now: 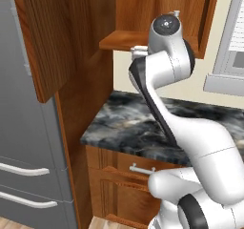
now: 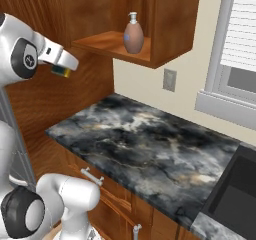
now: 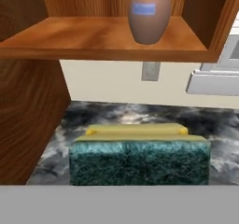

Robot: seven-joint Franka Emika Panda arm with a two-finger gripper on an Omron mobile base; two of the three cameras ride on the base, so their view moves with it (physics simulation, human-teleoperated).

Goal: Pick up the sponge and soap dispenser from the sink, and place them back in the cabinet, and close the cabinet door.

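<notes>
Yellow-and-green rectangular sponge (image 3: 139, 155): clamped in fingers, below wooden cabinet shelf (image 3: 93, 36); to be raised clear of near edge, left of orange-brown soap dispenser (image 3: 148, 13).

Orange-brown soap dispenser (image 2: 133, 35) with white pump and pale blue label; reddish-brown grained wood on cabinet (image 2: 170, 24) and its shelf (image 3: 93, 36); sponge (image 3: 140, 158) yellow on one side, dark teal and bristly on the other; table (image 2: 145, 144) in black-and-grey marbling; sink (image 2: 237, 194) black
</notes>
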